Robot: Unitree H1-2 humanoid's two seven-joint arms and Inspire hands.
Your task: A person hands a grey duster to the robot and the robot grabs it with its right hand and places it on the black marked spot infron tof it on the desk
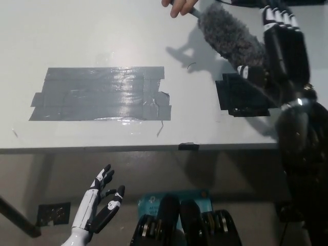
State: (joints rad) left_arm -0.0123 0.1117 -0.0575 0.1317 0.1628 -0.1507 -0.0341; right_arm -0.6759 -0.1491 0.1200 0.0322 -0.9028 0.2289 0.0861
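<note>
- The grey duster (228, 37) is a long, fluffy, charcoal-grey brush head with a shaggy, fuzzy pile, thick and roughly cylindrical, lying on a slant from upper left to lower right.
- It hangs in the air above the far right part of the white desk (102, 36), casting a soft shadow on the surface beside it.
- A person's hand (180, 6) at the top edge grips the duster's upper end.
- The black right hand (282, 48) is raised over the desk at the duster's lower end, covering that end; its fingers stand open, not closed on the fluffy head.
- The black marked spot (245, 96), a square patch of black tape, lies on the desk just beneath the duster and the right hand, partly hidden by the arm.
- A wide patch of grey tape (101, 94) lies on the left half of the desk, well apart from the duster.
- The white left hand (100, 201) rests low at the lower left, below the desk edge, fingers spread and holding nothing.
</note>
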